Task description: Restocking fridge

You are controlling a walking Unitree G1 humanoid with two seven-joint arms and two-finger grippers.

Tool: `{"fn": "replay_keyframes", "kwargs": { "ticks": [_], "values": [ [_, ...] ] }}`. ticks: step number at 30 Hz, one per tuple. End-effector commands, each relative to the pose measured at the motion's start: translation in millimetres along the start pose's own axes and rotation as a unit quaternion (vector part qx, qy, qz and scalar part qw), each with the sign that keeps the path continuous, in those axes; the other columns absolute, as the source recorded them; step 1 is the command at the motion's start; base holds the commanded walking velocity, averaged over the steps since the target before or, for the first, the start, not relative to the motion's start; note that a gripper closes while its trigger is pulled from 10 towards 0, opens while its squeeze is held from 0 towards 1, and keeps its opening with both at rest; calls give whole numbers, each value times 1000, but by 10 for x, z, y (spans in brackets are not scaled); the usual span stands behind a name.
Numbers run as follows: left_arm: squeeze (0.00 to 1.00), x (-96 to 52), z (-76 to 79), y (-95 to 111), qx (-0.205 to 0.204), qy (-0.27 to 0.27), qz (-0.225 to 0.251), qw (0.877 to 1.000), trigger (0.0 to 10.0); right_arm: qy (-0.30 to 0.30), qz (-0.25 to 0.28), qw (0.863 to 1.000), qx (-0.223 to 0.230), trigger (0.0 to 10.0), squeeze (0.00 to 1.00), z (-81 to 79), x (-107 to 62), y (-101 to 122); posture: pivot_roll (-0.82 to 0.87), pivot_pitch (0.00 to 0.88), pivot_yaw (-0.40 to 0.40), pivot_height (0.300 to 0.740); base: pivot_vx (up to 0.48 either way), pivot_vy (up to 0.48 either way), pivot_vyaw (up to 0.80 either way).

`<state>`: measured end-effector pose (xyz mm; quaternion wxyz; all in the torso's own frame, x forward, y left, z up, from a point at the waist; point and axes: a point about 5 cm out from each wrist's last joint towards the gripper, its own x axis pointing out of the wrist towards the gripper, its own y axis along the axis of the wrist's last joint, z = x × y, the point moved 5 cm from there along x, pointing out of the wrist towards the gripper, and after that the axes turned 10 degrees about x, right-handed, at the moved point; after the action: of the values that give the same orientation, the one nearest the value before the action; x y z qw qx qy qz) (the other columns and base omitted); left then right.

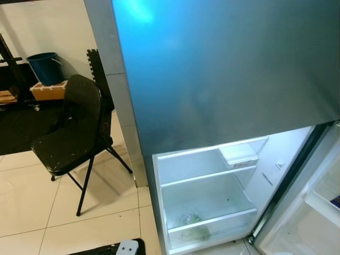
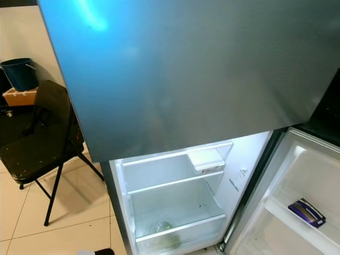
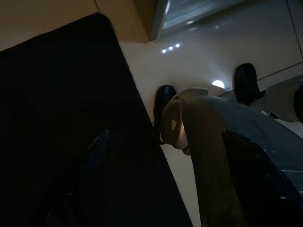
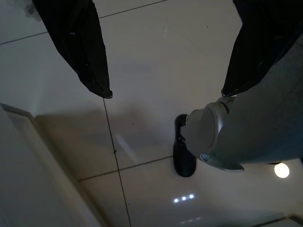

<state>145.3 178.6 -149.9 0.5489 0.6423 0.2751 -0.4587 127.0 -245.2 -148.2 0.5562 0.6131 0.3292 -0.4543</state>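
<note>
Open fridge (image 1: 212, 202) faced, nothing carried.
Right claw (image 4: 165, 90) is held open, left claw's state untold; stock must be fetched next.

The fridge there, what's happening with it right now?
The robot stands before the tall grey fridge, whose lower door is swung open on nearly bare white shelves. A small dark blue packet sits in the door bin. The right gripper hangs open over the tiled floor, carrying nothing.

No wording can be read; faint dark print is seen on the white inner wall of the open grey fridge (image 2: 238, 183); illegible.
</note>
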Motion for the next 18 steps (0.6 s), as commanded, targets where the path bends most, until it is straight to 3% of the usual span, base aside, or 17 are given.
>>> {"fn": "replay_keyframes", "kwargs": {
  "ticks": [1, 18],
  "values": [
    [0, 7, 34, -6, -1, -2, -1, 1000, 10000, 2, -5, 1000, -3, 10000, 0, -23, 2, -22, -7, 0, -43, 740, -352, 0, 0],
    [0, 8, 57, -32, -6, -2, -4, 1000, 10000, 1, -10, 1000, -4, 10000, 0, -12, -1, -51, -8, 0, -46, 740, -368, 0, 0]
  ]
}}
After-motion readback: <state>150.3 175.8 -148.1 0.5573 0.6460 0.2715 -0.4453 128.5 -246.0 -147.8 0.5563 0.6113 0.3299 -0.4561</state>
